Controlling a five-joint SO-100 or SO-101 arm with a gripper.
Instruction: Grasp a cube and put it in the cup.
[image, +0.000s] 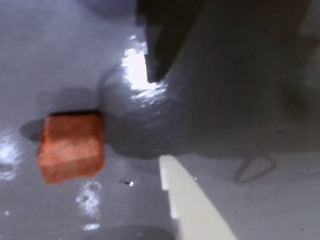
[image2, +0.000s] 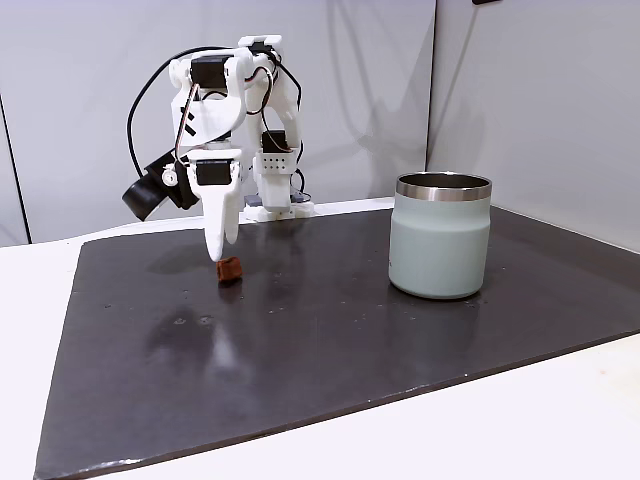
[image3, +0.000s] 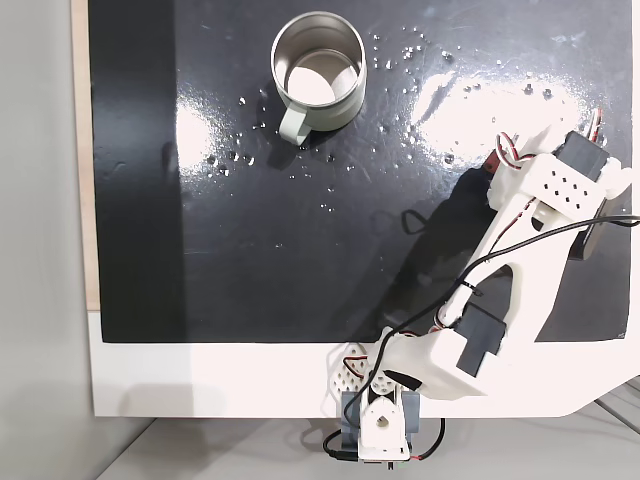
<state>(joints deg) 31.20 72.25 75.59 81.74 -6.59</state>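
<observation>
Reddish-brown cube, pale grey-green cup w/ steel rim, apparently black mat.

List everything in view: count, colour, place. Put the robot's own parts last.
cube: one, reddish-brown, on the mat just below the gripper tips, left of the cup in the front fixed view; apart from the white finger in the wrist view.
cup: one, pale grey-green with a steel rim, upright on the mat; inside looks empty from above.
mat: one, black and glossy, covering most of the table.
table: one, white, under the mat.
wall: pale grey, behind the table.
arm: one, white with black servos and cables, base at the table's edge.
gripper: one, white, pointing down beside the cube, holding nothing; the wrist view shows a gap between its fingers.
</observation>
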